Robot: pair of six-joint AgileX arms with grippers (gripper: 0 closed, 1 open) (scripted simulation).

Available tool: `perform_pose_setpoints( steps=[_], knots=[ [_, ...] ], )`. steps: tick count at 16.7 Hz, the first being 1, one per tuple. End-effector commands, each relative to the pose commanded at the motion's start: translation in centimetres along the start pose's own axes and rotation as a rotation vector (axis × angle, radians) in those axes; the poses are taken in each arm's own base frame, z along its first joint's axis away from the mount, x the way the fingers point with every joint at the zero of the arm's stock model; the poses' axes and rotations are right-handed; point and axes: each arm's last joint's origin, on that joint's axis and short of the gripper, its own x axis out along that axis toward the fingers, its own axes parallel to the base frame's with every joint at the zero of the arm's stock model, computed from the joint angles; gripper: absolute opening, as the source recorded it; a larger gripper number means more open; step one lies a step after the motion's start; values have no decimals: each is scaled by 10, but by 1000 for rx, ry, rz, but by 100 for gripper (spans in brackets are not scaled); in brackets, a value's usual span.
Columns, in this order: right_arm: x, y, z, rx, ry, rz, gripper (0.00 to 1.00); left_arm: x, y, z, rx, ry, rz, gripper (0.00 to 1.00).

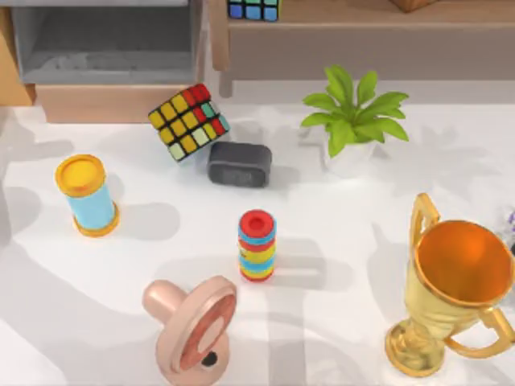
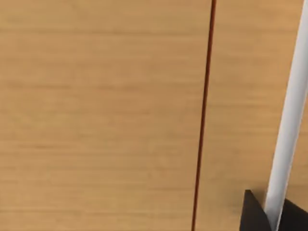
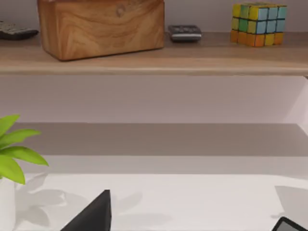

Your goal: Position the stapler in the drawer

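The white table [image 1: 338,241] spreads across the top view, with the brown wooden shelf [image 1: 362,32] along its far edge on the right. An open compartment of the shelf unit stands at the far left, its inside grey and its light tan front panel toward the table's middle. Where the stapler lies cannot be told from these views.

On the near right stands a gold trophy [image 1: 455,281], and farther back a green plant [image 1: 354,112] in a white pot. A pink pacifier [image 1: 193,326] lies near the front edge, left of centre. A colour cube [image 1: 189,122] sits tilted just in front of the compartment's panel, with a dark rounded box [image 1: 239,163] just beside it. A yellow-capped blue cylinder [image 1: 87,195] stands at the left, and a striped ring stack [image 1: 257,245] near the middle. A second cube [image 1: 253,8] rests on the shelf.

The right gripper [image 3: 192,222] hovers low over the table facing the shelf, its black fingertips spread well apart – a wooden block [image 3: 101,26] sits on the shelf ahead. The left gripper [image 2: 273,216] is close against a light wooden surface [image 2: 96,120]; whether it is spread or closed cannot be told.
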Motion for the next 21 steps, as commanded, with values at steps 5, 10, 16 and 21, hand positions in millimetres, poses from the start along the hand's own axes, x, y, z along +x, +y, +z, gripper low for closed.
perform_pose_setpoints(
  steps=[5,10,16,21],
  knots=[
    [0,0,0,0,0,0,100,0,0,0,0,0,0,23],
    [0,0,0,0,0,0,100,0,0,0,0,0,0,60],
    [0,0,0,0,0,0,100,0,0,0,0,0,0,100],
    [0,0,0,0,0,0,100,0,0,0,0,0,0,100]
  ],
)
